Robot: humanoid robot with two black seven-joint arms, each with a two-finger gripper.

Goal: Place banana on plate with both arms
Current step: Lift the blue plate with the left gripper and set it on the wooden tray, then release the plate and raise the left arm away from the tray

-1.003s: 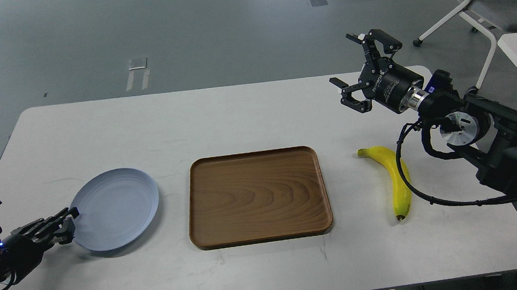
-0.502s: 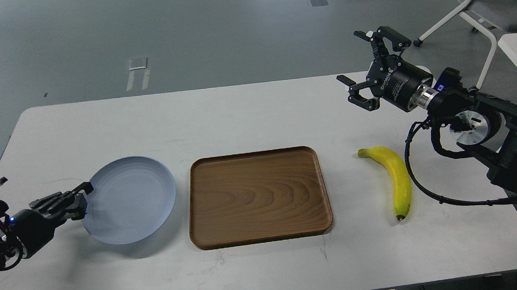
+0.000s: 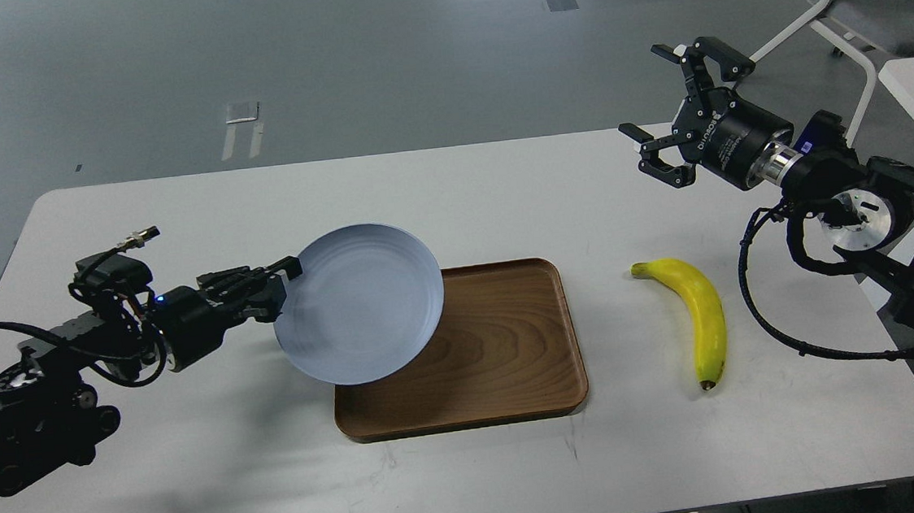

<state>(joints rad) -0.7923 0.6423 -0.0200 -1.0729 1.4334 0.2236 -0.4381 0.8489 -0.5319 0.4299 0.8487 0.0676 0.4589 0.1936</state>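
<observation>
Left gripper (image 3: 284, 282) pinches the plate (image 3: 359, 305) rim, over the tray (image 3: 515, 366) left edge. Level the plate before lowering. Right gripper (image 3: 679, 121), fingers spread, is far of the banana (image 3: 698, 319).

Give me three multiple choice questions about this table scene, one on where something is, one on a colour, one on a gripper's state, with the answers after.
1. Where does the curved yellow banana lie?
A. On the white table, right of the rectangular brown wooden tray
B. On the round pale blue-grey plate
C. Inside the tray

2. What colour is the plate?
A. Brown
B. Pale blue-grey
C. Yellow

3. What is the state of the right gripper?
A. Shut on the banana
B. Shut on the plate
C. Open, holding nothing

Answers:
1. A, the banana rests on bare tabletop beside the tray's right edge.
2. B, its ringed face is pale blue-grey.
3. C, its fingers are spread in the air above the table's far edge; the plate is held tilted over the tray's left part by the left gripper.
</observation>
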